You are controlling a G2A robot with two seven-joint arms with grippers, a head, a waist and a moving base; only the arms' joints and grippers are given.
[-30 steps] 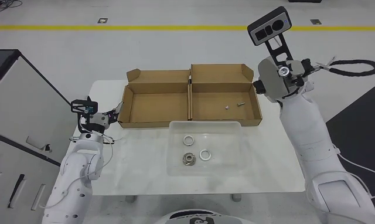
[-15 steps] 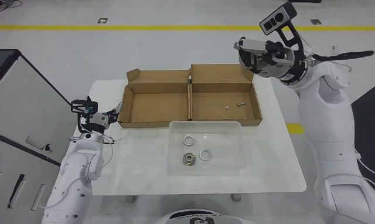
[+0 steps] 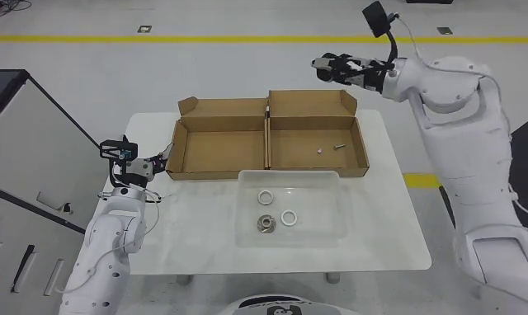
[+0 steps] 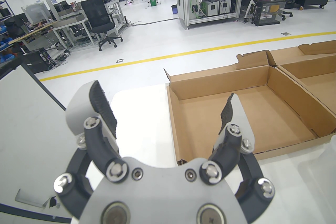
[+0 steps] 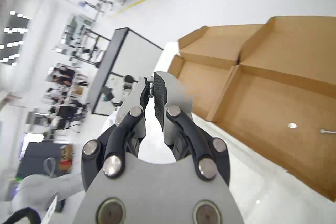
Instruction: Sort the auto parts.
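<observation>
Two-fingered, clenching the right gripper [image 5: 151, 83] on a small bolt [image 5: 150, 90], hovering beyond the far side of the right cardboard box [image 3: 293, 156]. Holding the left gripper [image 4: 164, 96] spread wide and empty just left of the left cardboard box [image 3: 219, 154]. Showing three ring-shaped parts [image 3: 289, 218] lying in the clear tray [image 3: 289, 174], nearer.

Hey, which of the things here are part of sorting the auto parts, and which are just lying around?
Job:
- screw in right gripper
- white rings and metal hub in clear tray
- bolt and small round part in right cardboard box
- left cardboard box

Lying about:
- grey cabinet
- yellow floor line
- office chair
</observation>
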